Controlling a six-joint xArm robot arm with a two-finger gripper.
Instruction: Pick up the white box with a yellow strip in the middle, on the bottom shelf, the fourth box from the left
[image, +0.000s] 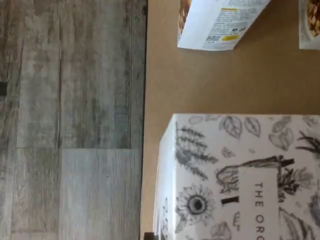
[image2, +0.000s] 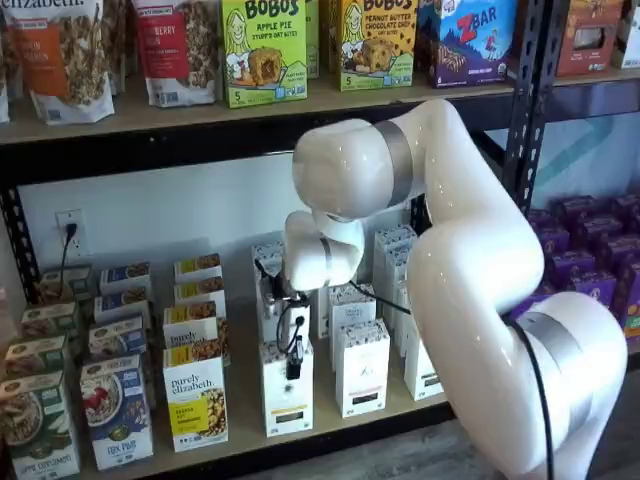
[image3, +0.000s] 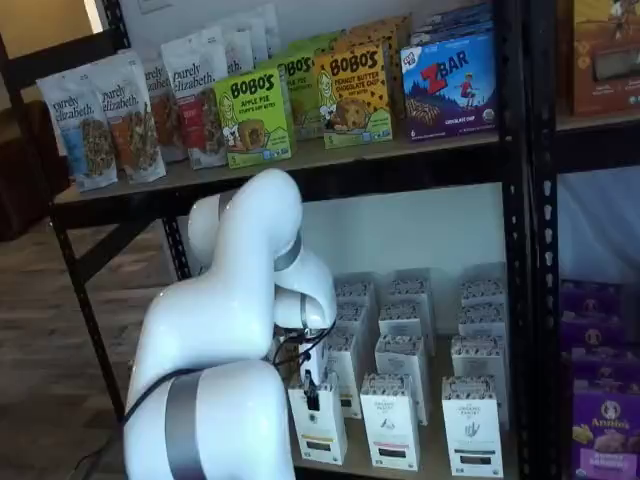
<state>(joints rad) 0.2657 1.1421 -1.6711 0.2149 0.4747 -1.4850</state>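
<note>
Target position: the white box (image2: 287, 390) stands upright at the near edge of the bottom shelf (image2: 240, 415), in the front row, just right of a "purely elizabeth" box (image2: 196, 400) and left of a matching carton with a pink strip (image2: 362, 368).
Target in other views: in a shelf view it is the left-most front carton (image3: 319, 423); the wrist view shows its printed top (image: 240, 175) from above.
Tool location: the tool (image2: 293, 352) hangs directly over the white box, its black fingers low against the carton's upper front.
Tool state: cannot tell whether it is released or clenched; the fingers appear as one dark shape with a cable beside them, in both shelf views (image3: 311, 392).
Arm: glossy white rounded links with grey joint bands (image2: 470, 260).
Target material: matte white card, tall and slim, black line drawings of leaves and a sunflower around the top, a thin pale-yellow strip low on the face.
Target writing: "THE ORG…" is partly legible on the top.
Shelf material: tan board in a black metal frame; grey wood-plank floor (image: 70, 120) lies beyond its edge.
Upper shelf labels: "BOBO'S APPLE PIE" (image2: 263, 52) and "ZBAR" (image2: 470, 40).
</note>
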